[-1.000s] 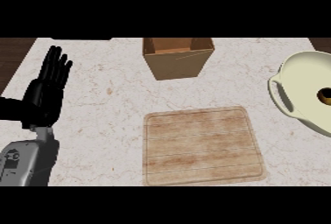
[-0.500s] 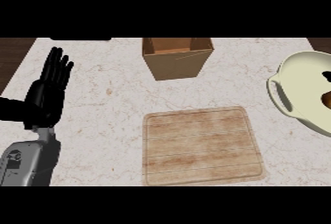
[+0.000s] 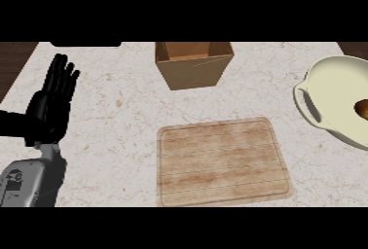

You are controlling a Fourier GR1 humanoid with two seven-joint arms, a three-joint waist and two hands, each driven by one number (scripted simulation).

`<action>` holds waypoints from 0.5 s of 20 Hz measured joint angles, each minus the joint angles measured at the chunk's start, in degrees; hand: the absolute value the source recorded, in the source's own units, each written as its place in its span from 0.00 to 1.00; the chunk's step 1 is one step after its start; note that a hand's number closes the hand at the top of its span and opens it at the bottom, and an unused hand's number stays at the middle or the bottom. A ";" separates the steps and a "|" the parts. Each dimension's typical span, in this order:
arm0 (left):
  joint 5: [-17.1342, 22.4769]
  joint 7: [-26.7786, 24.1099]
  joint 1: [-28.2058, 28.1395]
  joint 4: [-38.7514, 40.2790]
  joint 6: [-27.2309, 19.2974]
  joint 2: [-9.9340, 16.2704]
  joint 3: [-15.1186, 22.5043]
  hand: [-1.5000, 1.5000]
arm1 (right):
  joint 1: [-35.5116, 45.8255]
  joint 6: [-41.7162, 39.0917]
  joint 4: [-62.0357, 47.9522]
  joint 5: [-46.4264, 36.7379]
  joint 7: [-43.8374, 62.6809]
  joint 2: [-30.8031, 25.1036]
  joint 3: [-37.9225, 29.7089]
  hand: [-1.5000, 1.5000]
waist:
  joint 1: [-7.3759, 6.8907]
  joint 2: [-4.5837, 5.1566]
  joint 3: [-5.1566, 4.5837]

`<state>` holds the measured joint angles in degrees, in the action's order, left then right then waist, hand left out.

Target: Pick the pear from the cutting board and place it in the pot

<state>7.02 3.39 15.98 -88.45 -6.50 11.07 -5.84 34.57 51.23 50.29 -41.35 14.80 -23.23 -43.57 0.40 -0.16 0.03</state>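
On the pale marbled bench [image 3: 115, 121]: a wooden cutting board [image 3: 223, 163] at centre, bare of any fruit. Up near the far edge, an open brown box [image 3: 193, 63]. At the right edge, a cream pot [image 3: 323, 104], cut off by the view's border, with a brownish rounded thing [image 3: 361, 109] inside it against the border, most likely the pear, though only a sliver shows.

Over at the left, the left hand [image 3: 52, 104], black, fingers straight and upright, holding nothing, resting well apart from board and pot alike. No right hand anywhere in view.

Judging by how things lie: nothing left on the board to pick, fruit apparently already down in the pot, so the task looks all but done. What remains, if anything: confirming the drop and keeping clear.

How to finish well:
- No reaching back toward the pot unless the fruit proves to sit on the rim rather than inside; hard to tell from this sliver.
- Any return of the right arm best made high above the pot's rim and handle [image 3: 310, 108], to avoid nudging the pot along the bench.
- Left hand fine where it rests; no need to cross over the board.
- Box best left alone, no part of the job.
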 measured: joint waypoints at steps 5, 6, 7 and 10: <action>0.16 -1.17 -1.06 0.33 0.81 0.17 -0.52 0.50 | -9.45 -1.13 13.48 7.00 -2.75 2.87 -0.59 0.00 | 0.40 -0.10 -0.04; 0.28 -0.92 -1.51 -0.15 0.94 0.09 -0.48 0.50 | -11.59 -1.10 16.03 8.42 -3.40 3.88 -0.70 0.00 | 0.37 -0.11 -0.05; 0.40 -1.58 -0.97 0.66 1.20 0.31 -0.92 0.50 | -13.40 -1.80 18.07 10.11 -4.13 3.80 -1.06 0.00 | 0.41 -0.07 -0.03; 0.34 -0.32 -1.36 -0.84 1.17 0.48 -0.86 0.50 | -20.08 -2.93 25.71 13.58 -5.05 6.13 -1.56 0.00 | 0.35 -0.08 -0.05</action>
<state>7.36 3.07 14.62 -89.29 -5.33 11.55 -6.70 14.49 48.30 76.01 -27.77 9.75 -17.10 -45.13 0.75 -0.24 -0.02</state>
